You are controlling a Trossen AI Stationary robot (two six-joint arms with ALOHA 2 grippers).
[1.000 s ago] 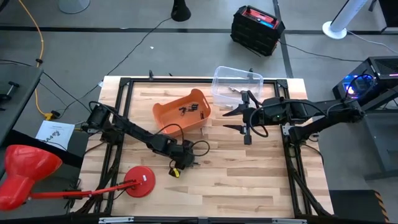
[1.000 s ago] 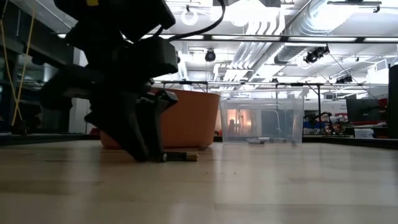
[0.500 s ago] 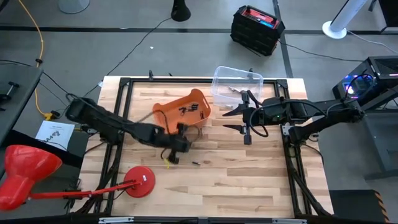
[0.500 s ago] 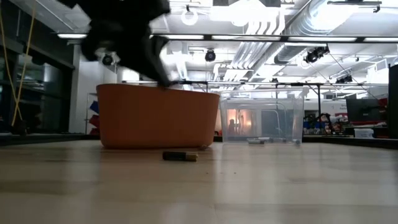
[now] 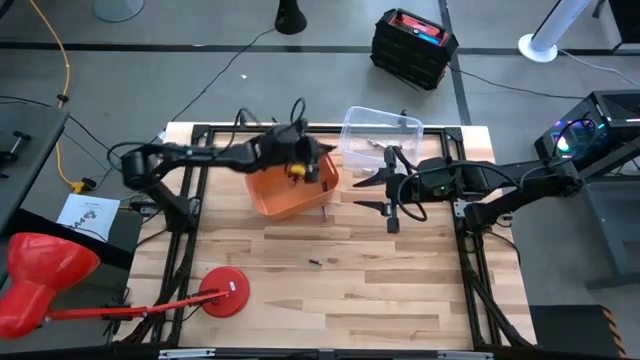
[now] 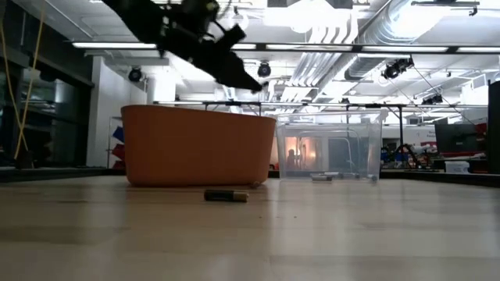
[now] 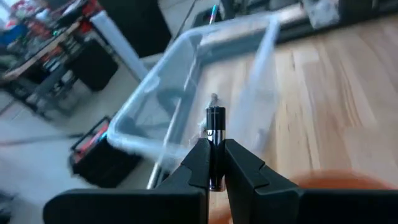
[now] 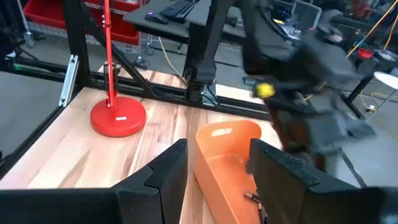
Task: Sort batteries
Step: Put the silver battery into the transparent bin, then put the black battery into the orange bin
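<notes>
My left gripper [image 5: 320, 160] hangs above the orange bin [image 5: 285, 195], shut on a dark battery [image 7: 215, 121] with a silvery tip. The clear bin [image 5: 382, 135] stands just to the right of the orange one; in the left wrist view it lies straight ahead [image 7: 180, 93]. Another battery [image 5: 315, 263] lies on its side on the wooden table [image 5: 400, 290], also seen in the low view [image 6: 226, 196]. My right gripper [image 5: 366, 195] waits open right of the orange bin, nothing between its fingers. My left gripper pinches the battery's rear half [image 7: 214, 163] between its two fingers. The battery lies along the fingers and its front end [image 7: 214, 113] sticks out past their tips. The fingers slant down toward the table's right [image 6: 246, 78]. The battery is lifted clear above the orange bin.
A red stand with a round base [image 5: 227, 293] is at the near left of the table. The orange bin holds small dark cells [image 8: 252, 198]. Black frame rails [image 5: 195, 140] run along the table's edges. Bare wood lies near the front and right.
My left gripper has risen from the table's near middle and swung toward the far edge and to the right, ending above the orange bin and pointing at the clear bin. The battery lying on the table has stayed where it was.
</notes>
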